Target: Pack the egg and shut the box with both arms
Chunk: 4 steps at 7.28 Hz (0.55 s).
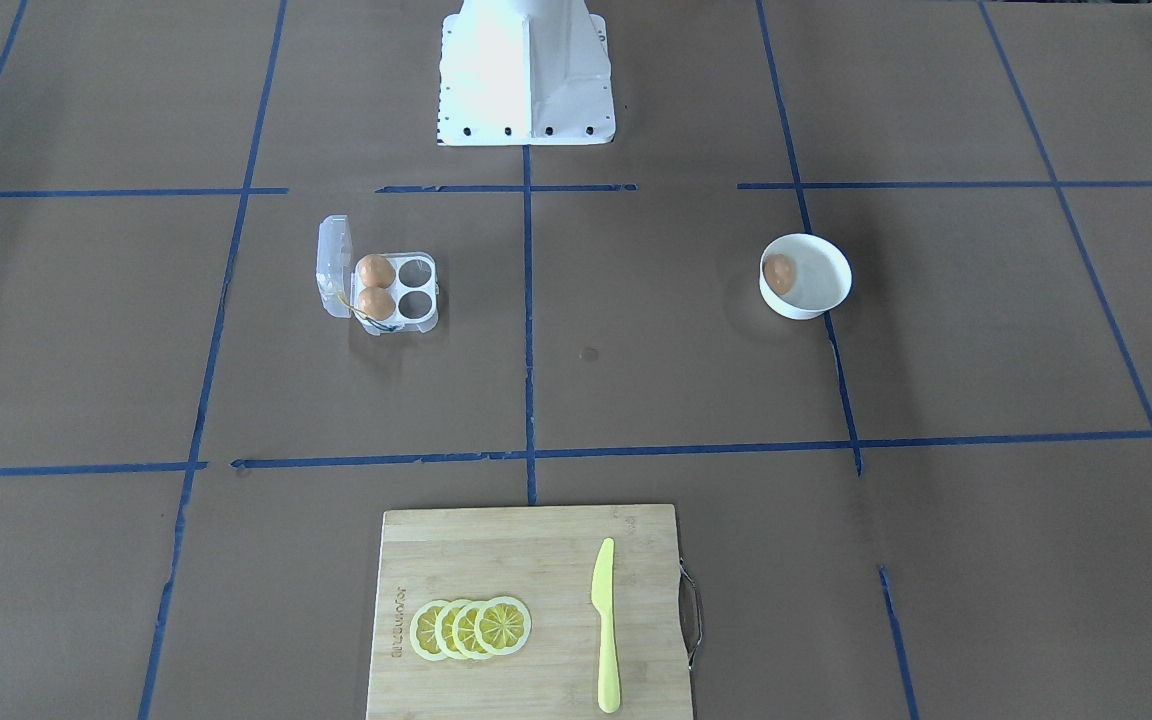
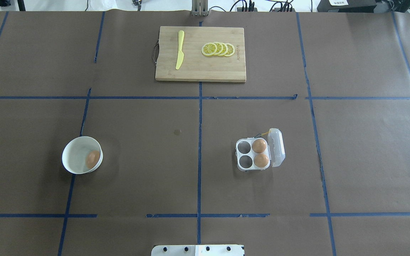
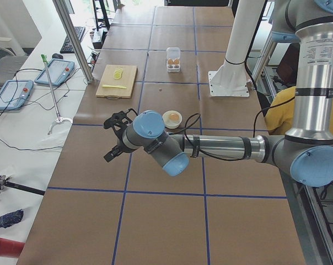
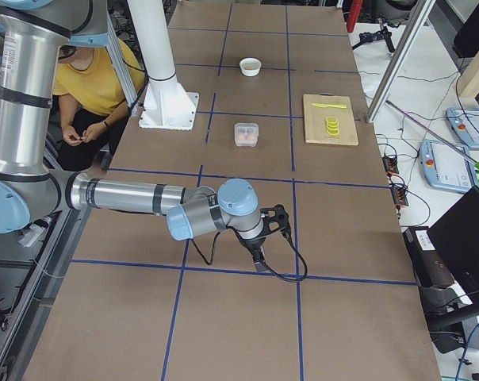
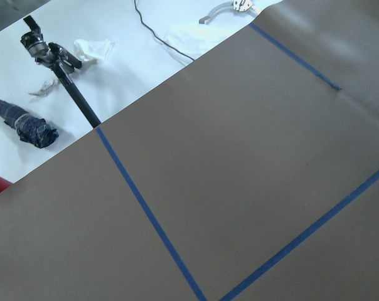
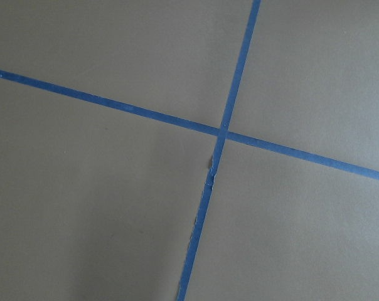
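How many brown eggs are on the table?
3. Two smooth brown eggs sit in the clear plastic four-cell carton, beside its open lid; one lies in the round white bowl.

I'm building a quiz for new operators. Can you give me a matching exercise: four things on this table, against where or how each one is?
Things:
1. box
2. loose egg
3. knife
4. lemon slices

Place or state:
A. overlapping in a row on the cutting board
B. lid open, two cells empty
C. in the white bowl
D. lying straight near the board's handle

Pairs: 1-B, 2-C, 3-D, 4-A.
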Available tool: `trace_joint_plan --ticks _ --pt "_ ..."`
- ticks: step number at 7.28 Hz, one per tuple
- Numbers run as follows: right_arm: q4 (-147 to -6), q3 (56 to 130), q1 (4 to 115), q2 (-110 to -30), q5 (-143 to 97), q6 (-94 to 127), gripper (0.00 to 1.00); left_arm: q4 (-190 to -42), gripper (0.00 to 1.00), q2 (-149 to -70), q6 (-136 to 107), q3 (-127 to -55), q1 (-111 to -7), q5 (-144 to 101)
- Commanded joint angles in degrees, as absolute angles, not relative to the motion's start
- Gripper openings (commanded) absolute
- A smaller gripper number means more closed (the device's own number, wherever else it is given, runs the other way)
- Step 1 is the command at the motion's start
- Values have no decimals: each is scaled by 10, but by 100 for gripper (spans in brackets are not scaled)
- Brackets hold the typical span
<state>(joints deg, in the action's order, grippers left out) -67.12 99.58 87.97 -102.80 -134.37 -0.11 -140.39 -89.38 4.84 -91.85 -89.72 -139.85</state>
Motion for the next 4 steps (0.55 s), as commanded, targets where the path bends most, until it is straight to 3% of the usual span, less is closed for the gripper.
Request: trace_joint_plan --ticks 1,4 --pt "-668 995 879 -1027 -1377 1 100 -1436 100 -896 0 -928 -806 -1407" --pt "-668 991 879 -1030 -1375 0 100 -1438 100 -871 -228 -1012 -680 -1312"
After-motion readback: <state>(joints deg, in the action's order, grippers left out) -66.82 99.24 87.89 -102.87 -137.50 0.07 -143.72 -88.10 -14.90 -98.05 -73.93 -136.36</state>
